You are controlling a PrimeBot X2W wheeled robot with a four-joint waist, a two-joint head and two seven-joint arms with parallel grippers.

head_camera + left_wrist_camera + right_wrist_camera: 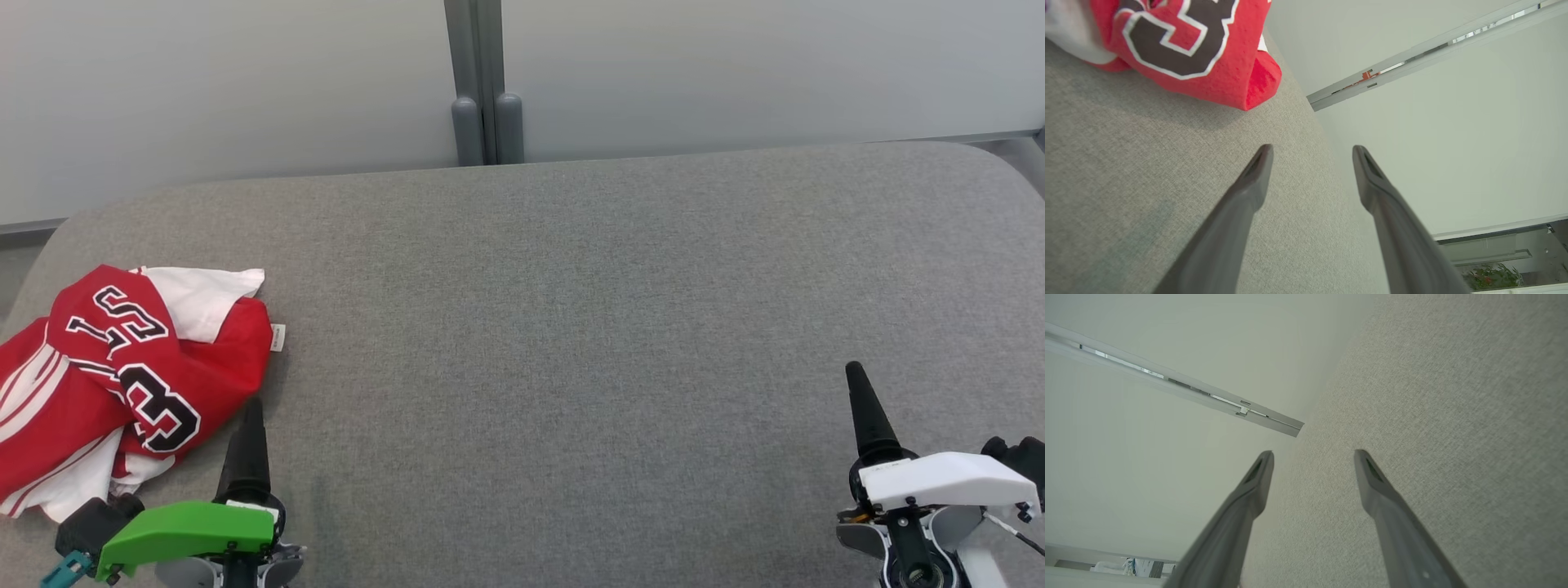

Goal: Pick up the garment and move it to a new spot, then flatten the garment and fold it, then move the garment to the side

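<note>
At the left end of the grey fabric bench (571, 327), a crumpled red-and-white numbered jersey (122, 367) lies unheld beside the wide-open left pincer (1312, 151), the right pincer (1314, 455) equally wide; pickup seemingly needs a reach and pinch.

The left hand (1310, 150) was low on the robot's left, under a green wrist cover (192, 531). Its two dark fingers (1249, 183) were spread wide apart with nothing between them. The right hand (1312, 454) was low on the right under a white wrist cover (947, 478), its fingers likewise parted and empty, and both hands pointed forward.
</note>
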